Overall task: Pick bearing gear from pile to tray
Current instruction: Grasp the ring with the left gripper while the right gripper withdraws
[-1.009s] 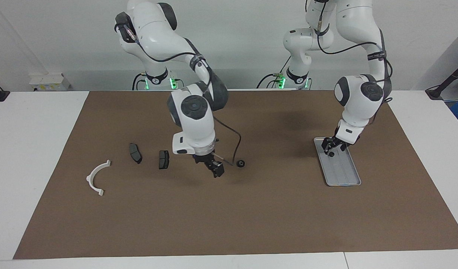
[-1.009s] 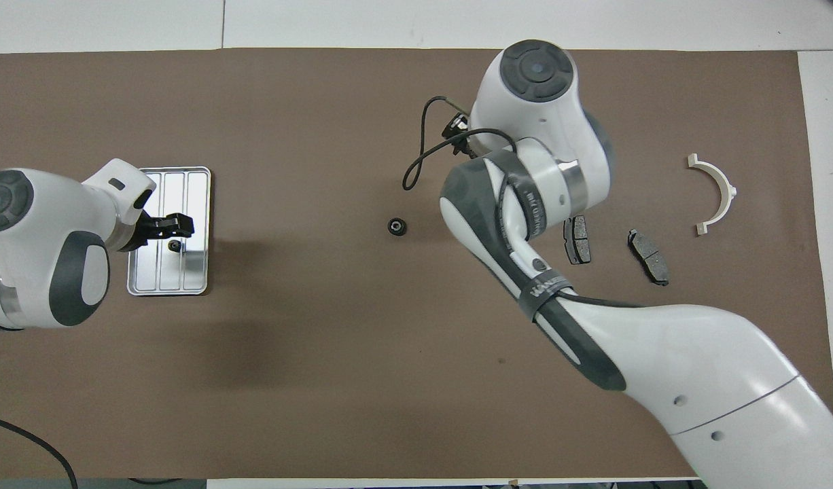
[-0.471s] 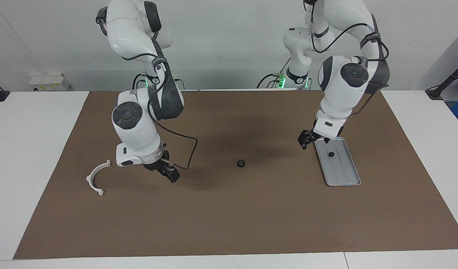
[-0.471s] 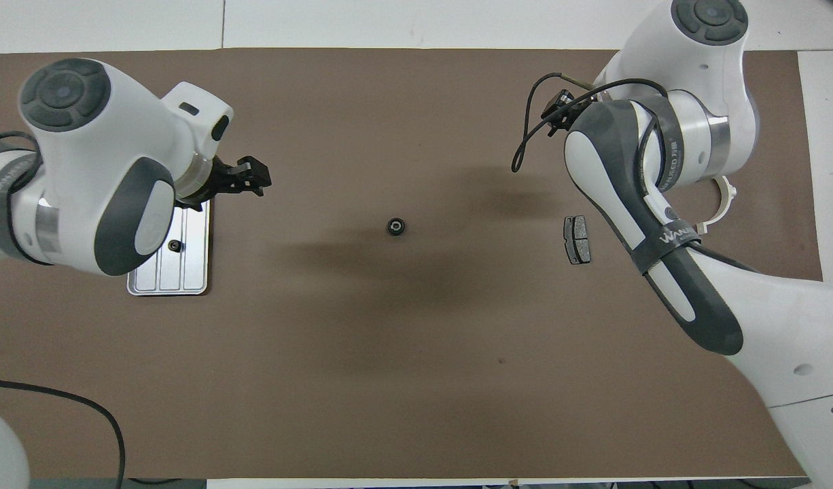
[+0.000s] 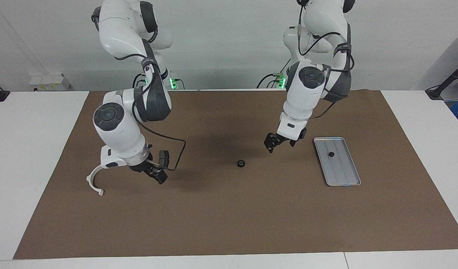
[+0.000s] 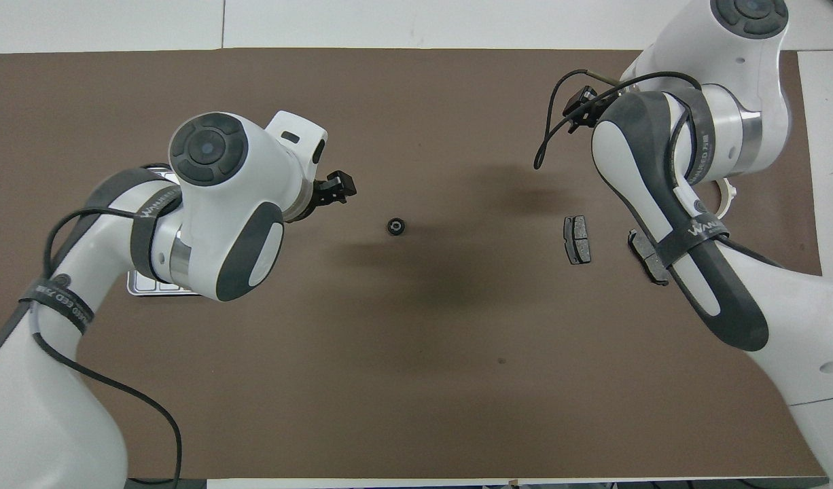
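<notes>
Since the earlier frames, the left gripper has left the tray and travelled toward the middle of the mat, while the right gripper has drawn back toward the right arm's end of the table. One small black round piece now lies in the tray. The remaining bearing gear lies alone on the mat at mid-table, well apart from the tray and from the rest of the pile. The left gripper hangs above the mat between that gear and the tray, holding nothing, its fingers fully open. The gear lies from it toward the right arm's end of the table and slightly nearer to the robots; the part is round, so no long axis constrains finger alignment. The left gripper appears the nearer of the two and is probably the one to make the pick. The right gripper hovers above the pile beside the white arc bracket and a dark grey plate; whether its fingers are open cannot be determined, and nothing can be seen in its grasp.
</notes>
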Controlling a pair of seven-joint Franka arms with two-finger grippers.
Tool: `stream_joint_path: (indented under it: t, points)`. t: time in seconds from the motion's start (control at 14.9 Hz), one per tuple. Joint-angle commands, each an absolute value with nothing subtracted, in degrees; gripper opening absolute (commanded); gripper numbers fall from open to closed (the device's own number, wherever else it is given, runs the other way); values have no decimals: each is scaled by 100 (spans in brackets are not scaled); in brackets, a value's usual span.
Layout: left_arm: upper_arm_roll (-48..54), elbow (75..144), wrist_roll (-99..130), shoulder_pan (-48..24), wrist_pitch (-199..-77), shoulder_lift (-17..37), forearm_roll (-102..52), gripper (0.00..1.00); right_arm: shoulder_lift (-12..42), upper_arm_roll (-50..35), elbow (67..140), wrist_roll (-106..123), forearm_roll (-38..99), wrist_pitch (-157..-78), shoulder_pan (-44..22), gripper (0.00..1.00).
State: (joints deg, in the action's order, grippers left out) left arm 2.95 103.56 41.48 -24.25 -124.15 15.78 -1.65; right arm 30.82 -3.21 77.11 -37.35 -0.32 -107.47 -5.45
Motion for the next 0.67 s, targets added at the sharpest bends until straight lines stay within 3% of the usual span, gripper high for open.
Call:
stream_joint_path:
  t: [0.0,0.4,0.61]
  points:
    - [176,10354,4639,-2785,-12779,1932,-211,100,2883,-378,7928,-3210,105,-10705,-431,100]
    - [158,10275,4991,-3137,-13174,2363,-202,100,2137,-316,8735,-1472,79,-10995,-247,100]
    - [158,10239,5176,-3339,-13219,2391,-193,100,1409,-264,9384,-669,53,-11082,-97,100]
